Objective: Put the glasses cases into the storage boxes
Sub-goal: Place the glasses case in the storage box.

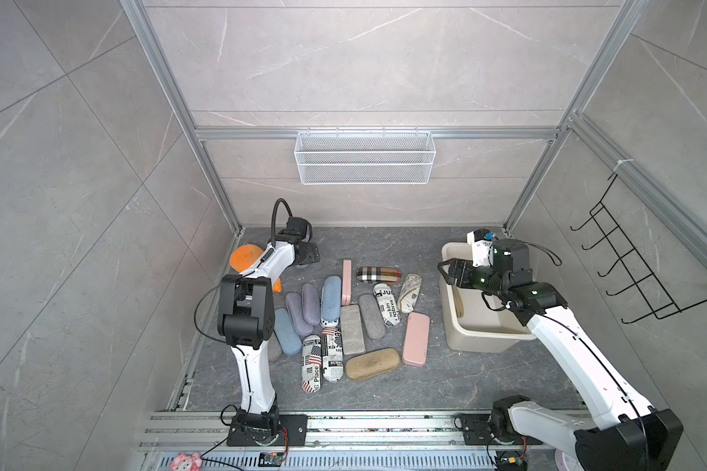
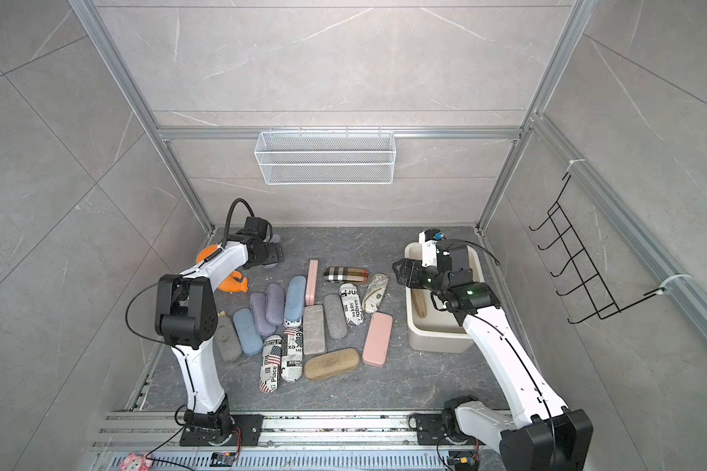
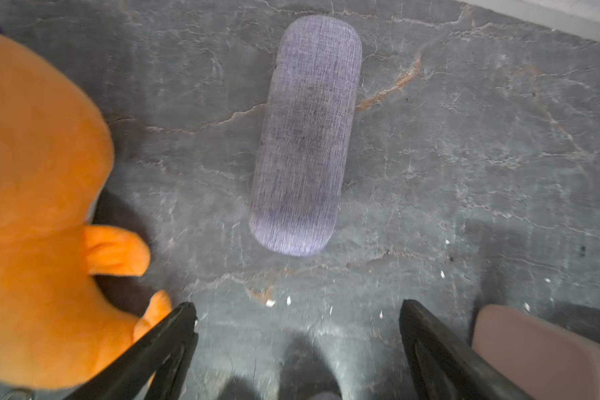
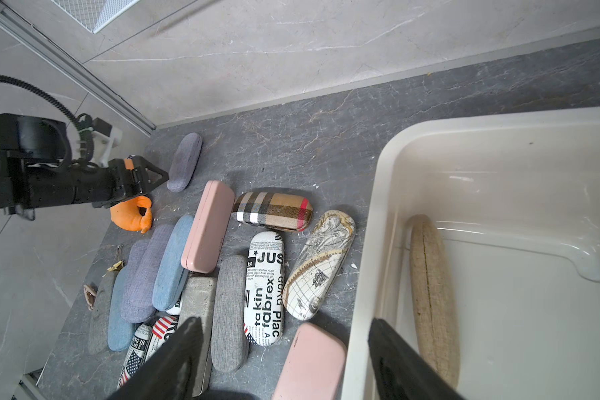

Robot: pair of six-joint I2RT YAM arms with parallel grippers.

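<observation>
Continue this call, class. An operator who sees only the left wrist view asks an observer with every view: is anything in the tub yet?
Observer: Yes, one tan case stands on edge against the wall of the tub.
Operator: Where is the right end effector?
Observer: Above the tub's rim, open and empty.
Operator: What lies beyond the pink case at my view's edge?
Observer: A plaid case, toward the tub.
</observation>
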